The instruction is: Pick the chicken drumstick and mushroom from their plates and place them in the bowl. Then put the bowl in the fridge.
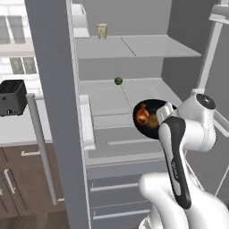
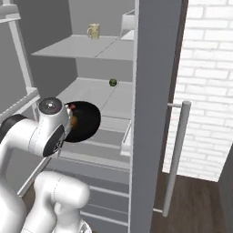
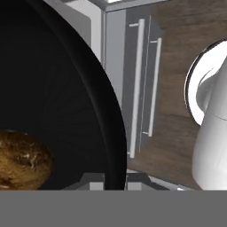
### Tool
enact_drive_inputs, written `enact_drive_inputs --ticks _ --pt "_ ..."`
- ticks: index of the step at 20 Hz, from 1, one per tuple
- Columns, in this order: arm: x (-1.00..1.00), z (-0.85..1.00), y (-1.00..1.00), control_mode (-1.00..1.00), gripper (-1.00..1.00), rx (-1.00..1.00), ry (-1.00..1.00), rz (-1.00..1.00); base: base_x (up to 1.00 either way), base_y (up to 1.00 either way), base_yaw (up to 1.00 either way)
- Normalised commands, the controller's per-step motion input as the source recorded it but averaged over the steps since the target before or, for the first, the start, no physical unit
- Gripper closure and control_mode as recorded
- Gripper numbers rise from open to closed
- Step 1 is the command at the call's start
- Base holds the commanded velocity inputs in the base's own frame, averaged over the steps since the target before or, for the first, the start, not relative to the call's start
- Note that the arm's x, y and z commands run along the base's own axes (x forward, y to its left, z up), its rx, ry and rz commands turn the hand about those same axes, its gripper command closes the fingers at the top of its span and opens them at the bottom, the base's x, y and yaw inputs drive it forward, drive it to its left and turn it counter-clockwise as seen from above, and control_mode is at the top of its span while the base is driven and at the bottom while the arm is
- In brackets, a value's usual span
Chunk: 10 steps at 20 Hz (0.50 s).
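My gripper (image 3: 116, 179) is shut on the rim of the glossy black bowl (image 1: 152, 106), which hangs tilted in front of the open fridge (image 1: 134, 47) at the height of its middle shelf. Inside the bowl lie the orange-brown chicken drumstick (image 1: 142, 115) and, beside it, the duller mushroom (image 1: 154, 121). In the hand view the bowl (image 3: 53, 88) fills the left side, with the mushroom (image 3: 22, 159) low in it. From the right base view the bowl's (image 2: 86, 120) dark inside faces me, partly behind my arm. The plates are out of view.
A small green ball (image 1: 118, 81) rests at the back of the middle shelf, and a beige cup (image 1: 102, 31) stands on the upper shelf. The open fridge door (image 1: 53, 112) with its long handle (image 1: 40, 147) stands to the left. Drawers (image 1: 116, 188) lie below. A toaster (image 1: 11, 96) sits far left.
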Motion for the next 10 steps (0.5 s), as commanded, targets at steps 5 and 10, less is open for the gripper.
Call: enact_drive_inputs --ticks 5,10 --pt "0.0 0.0 0.0 1.0 1.0 0.0 0.0 0.0 0.88 0.03 -0.13" --pt "0.66 0.0 0.0 -1.0 1.0 0.0 -0.02 -0.11 0.19 0.0 -0.03"
